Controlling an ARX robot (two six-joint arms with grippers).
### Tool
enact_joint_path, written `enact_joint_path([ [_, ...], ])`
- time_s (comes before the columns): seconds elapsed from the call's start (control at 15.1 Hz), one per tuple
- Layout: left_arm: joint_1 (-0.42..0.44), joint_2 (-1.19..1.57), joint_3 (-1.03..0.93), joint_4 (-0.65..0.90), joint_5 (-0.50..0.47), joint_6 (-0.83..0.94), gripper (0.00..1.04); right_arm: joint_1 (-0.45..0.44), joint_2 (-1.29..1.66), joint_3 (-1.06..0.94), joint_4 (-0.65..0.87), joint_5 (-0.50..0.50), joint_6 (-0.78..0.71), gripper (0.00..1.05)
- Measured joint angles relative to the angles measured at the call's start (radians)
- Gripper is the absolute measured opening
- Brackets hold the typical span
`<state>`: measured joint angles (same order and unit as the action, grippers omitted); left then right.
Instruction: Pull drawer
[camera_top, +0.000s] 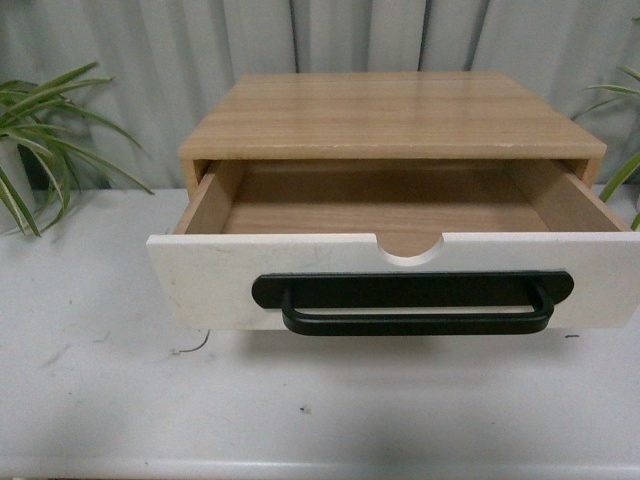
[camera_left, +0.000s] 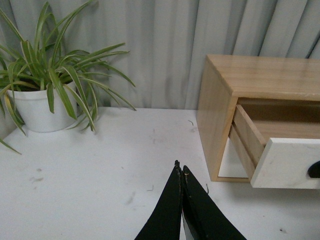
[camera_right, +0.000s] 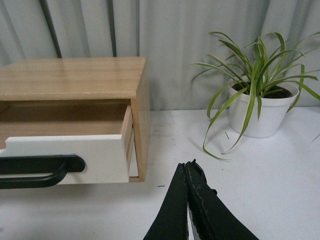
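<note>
White bench runs back to grey curtains. Nearest, the left tool and right tool hover with fingers pressed together, clamping nothing. Between them the wide white-fronted drawer with long black bar handle stands pulled out of its light wood cabinet. Potted spider plants flank it. No writing shows.

The front view looks close and slightly down at the open drawer head-on, while the left wrist view, low above the white table, takes the wooden cabinet's left corner and the right wrist view its right corner, all three sharing the drawer.
</note>
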<state>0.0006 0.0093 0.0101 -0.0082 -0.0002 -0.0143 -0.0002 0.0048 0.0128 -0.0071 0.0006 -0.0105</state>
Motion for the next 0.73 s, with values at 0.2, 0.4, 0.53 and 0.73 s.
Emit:
enact_joint_path([
  [0.2,0.0,0.0,0.0,0.005,-0.001,0.0,0.02,0.0,-0.001,0.0,0.003,0.0,0.0,0.02],
  [0.4,0.0,0.0,0.0,0.005,0.0,0.0,0.02,0.0,-0.001,0.0,0.003,0.0,0.0,0.02],
  [0.53,0.0,0.0,0.0,0.005,0.0,0.0,0.16,0.0,-0.001,0.0,0.003,0.0,0.0,0.13],
  [0.73,0.0,0.0,0.0,0.005,0.0,0.0,0.5,0.0,-0.001,0.0,0.003,0.0,0.0,0.48],
])
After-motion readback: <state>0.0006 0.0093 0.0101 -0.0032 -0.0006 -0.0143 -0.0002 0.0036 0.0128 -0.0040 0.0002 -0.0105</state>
